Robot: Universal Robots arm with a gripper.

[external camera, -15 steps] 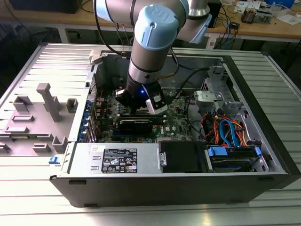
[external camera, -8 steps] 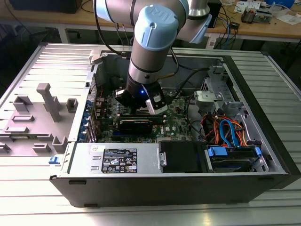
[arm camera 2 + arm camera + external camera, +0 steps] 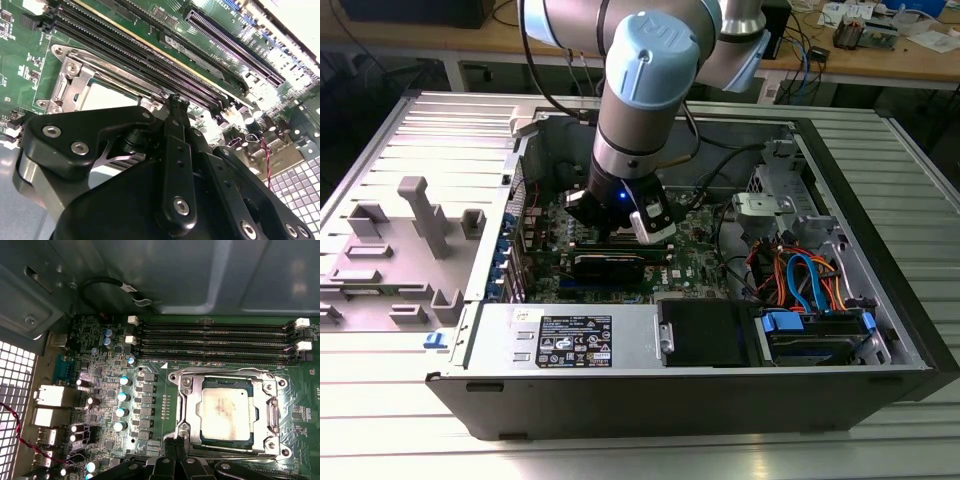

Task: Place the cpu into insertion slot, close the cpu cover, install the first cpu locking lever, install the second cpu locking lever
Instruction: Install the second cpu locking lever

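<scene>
The cpu (image 3: 227, 412) lies flat in the insertion slot (image 3: 274, 390), its silver top showing through the window of the cpu cover (image 3: 192, 405), which lies down over it. In the second wrist view the cpu (image 3: 107, 97) and the cover frame (image 3: 65, 82) sit just beyond the fingers. My gripper (image 3: 174, 446) is shut, its tips together at a corner of the socket frame, with nothing visibly between them. The same narrow closed tips (image 3: 178, 106) hover at the frame's edge. In the exterior view the gripper (image 3: 620, 228) is low inside the open computer case, over the motherboard.
Long black memory slots (image 3: 215, 340) run beside the socket. Upright capacitors (image 3: 122, 397) stand close by. The metal case wall (image 3: 150, 275) rises behind the board. A power supply (image 3: 570, 340), coloured cables (image 3: 800, 280) and a drive bay (image 3: 820, 335) crowd the case. Grey fixtures (image 3: 420, 215) stand outside it.
</scene>
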